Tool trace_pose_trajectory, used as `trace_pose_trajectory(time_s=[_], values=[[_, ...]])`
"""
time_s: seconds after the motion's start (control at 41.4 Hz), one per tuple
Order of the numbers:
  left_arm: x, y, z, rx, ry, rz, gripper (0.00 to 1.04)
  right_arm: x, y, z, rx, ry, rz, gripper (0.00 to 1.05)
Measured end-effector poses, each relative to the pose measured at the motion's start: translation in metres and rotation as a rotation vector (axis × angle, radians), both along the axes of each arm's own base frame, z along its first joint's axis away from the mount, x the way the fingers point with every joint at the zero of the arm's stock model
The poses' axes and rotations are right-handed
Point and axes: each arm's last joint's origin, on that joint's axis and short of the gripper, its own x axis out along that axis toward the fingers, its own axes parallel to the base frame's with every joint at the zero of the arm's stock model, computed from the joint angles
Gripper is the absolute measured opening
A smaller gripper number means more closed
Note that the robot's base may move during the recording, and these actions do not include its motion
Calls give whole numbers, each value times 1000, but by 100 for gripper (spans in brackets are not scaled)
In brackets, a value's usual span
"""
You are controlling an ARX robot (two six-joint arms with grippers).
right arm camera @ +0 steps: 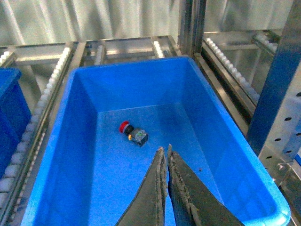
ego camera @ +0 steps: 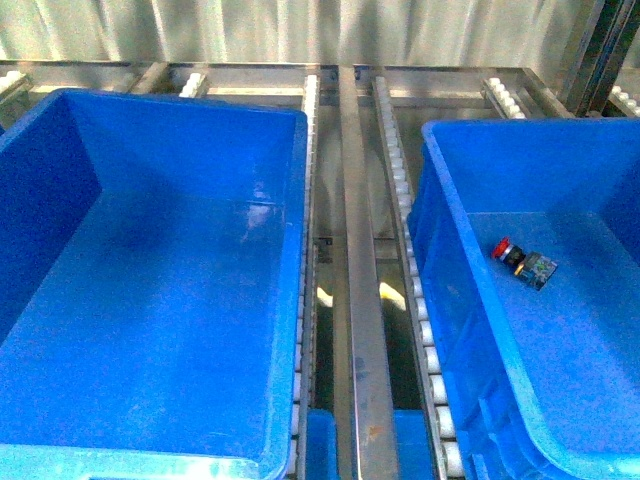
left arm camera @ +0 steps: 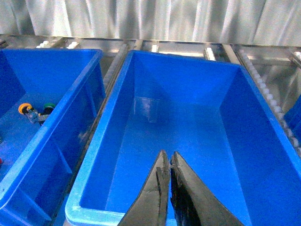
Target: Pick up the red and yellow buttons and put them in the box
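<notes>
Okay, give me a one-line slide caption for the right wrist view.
Shut right gripper poised over a deep blue bin with a single red push-button switch lying on its floor.

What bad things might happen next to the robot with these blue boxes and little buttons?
1. The yellow-capped push-button lies close beside a green-capped push-button in a blue plastic bin. A grab there might catch the green one by mistake.
2. The left gripper and right gripper are both shut. Unless one opens first, it would probably just knock a button aside.
3. That bin's walls look tall, so a reaching arm might bump its rim.
</notes>
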Motion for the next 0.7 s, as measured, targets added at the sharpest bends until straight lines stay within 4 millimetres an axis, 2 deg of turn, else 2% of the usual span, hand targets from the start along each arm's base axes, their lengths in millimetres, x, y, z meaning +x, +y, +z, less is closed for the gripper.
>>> trace_pose_trajectory(time_s=[0.338, 0.483, 0.507, 0.701], values=[[0, 0, 0, 0, 0, 0, 2, -1, 0, 1, -1, -8, 0, 4], [0, 0, 0, 0, 0, 0, 2, -1, 0, 0, 0, -8, 0, 28], [0, 0, 0, -1, 0, 0, 2, -1, 0, 0, 0, -8, 0, 35], [0, 0, 0, 0, -1, 0, 36, -1, 0, 0, 0, -8, 0, 70]])
